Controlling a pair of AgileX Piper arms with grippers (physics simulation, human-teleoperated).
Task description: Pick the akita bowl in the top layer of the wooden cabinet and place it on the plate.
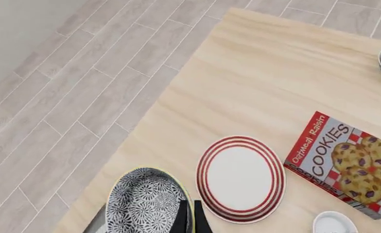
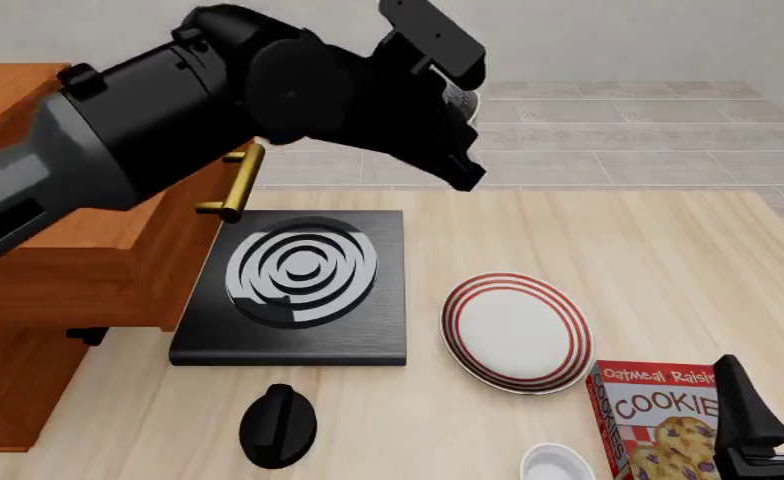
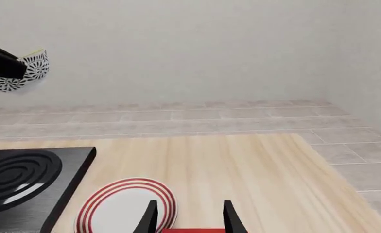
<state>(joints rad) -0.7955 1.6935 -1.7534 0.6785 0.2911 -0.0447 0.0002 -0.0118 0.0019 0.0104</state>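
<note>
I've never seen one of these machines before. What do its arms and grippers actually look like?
The left arm is thick and rounded, with a black shell, black joints and white lettering. Its left gripper has slim black fingers. The right gripper has the same black, tapering fingers. No cables show.

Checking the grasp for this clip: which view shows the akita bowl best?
The left wrist view: the akita bowl fills the foreground, patterned interior visible, left gripper shut on its rim. The right wrist view shows it small, held high. In the front view the left arm hides nearly all of it.

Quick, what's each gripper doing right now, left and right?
Left gripper: closed on the akita bowl's rim, held in the air.
Right gripper: open, holding nothing.
</note>
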